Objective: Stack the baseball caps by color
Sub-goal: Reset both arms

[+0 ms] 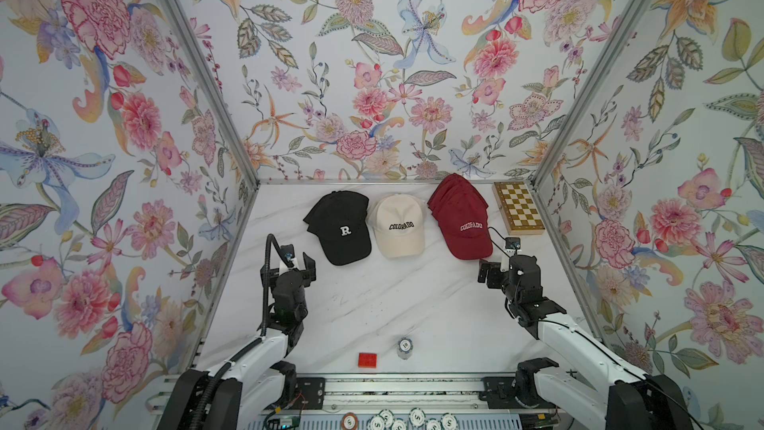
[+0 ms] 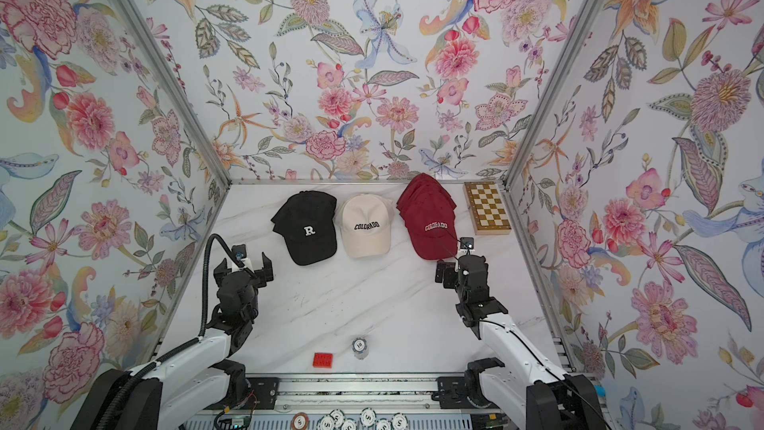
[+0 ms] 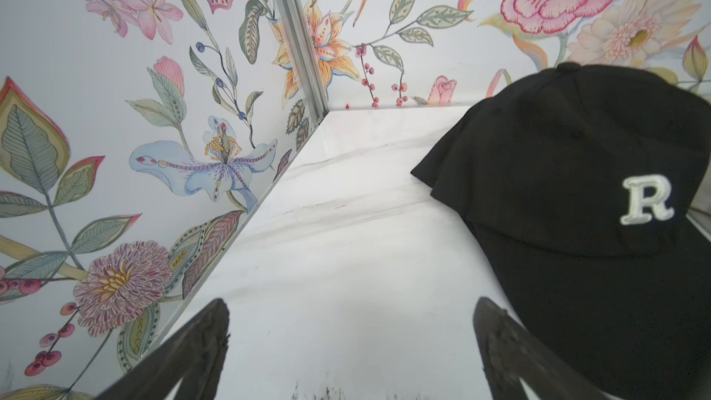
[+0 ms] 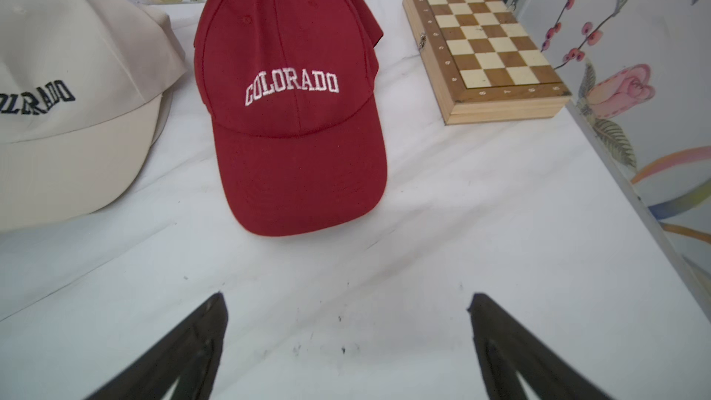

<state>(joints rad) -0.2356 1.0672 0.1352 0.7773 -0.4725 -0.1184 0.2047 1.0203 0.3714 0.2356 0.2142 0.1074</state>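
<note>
The baseball caps lie in three piles across the back of the white marble table (image 1: 372, 304), brims toward me. In both top views, black caps with a white "R" (image 1: 341, 225) (image 2: 308, 227) lie left. Cream "COLORADO" caps (image 1: 399, 225) (image 2: 366, 225) sit in the middle, and layered maroon "COLORADO" caps (image 1: 461, 217) (image 2: 430, 217) sit right. My left gripper (image 1: 288, 268) (image 3: 351, 302) stands open and empty, just front-left of the black cap (image 3: 558, 186). Open and empty too, my right gripper (image 1: 502, 270) (image 4: 347, 296) hangs just in front of the maroon brim (image 4: 292, 128), with the cream cap (image 4: 69, 109) beside it.
A wooden chessboard box (image 1: 519, 208) (image 4: 484, 48) lies in the back right corner by the wall. Near the front edge sit a small red brick (image 1: 367, 359) and a short stack of poker chips (image 1: 404, 347). More chips (image 1: 413, 419) lie beyond the front rail. Floral walls enclose three sides.
</note>
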